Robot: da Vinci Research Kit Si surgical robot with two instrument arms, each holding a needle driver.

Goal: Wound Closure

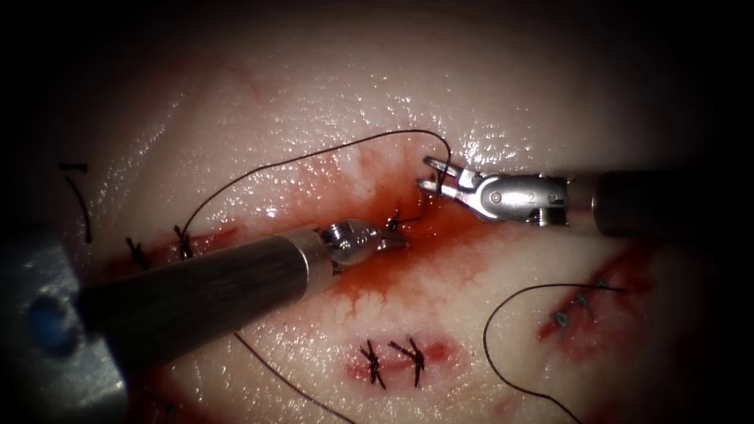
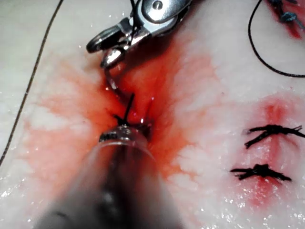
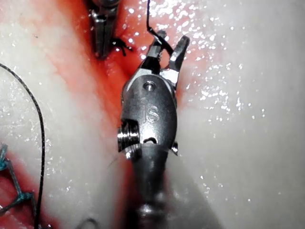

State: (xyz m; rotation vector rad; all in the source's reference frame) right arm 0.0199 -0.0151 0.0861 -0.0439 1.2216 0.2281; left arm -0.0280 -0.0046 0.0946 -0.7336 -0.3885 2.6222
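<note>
My right tool (image 1: 430, 174) stands with jaws parted around the thread (image 1: 259, 168), just above the cut (image 1: 428, 228); my left tool (image 1: 390, 238) pinches the knot's short end (image 1: 395, 221); no needle visible; I judge steady, level tension best.

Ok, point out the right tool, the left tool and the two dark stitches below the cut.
right tool (image 1: 430, 174): endoscope view, between its open jaws.
left tool (image 1: 397, 242): endoscope view, at its tips.
dark stitches (image 1: 393, 360): endoscope view, between the pair.
</note>
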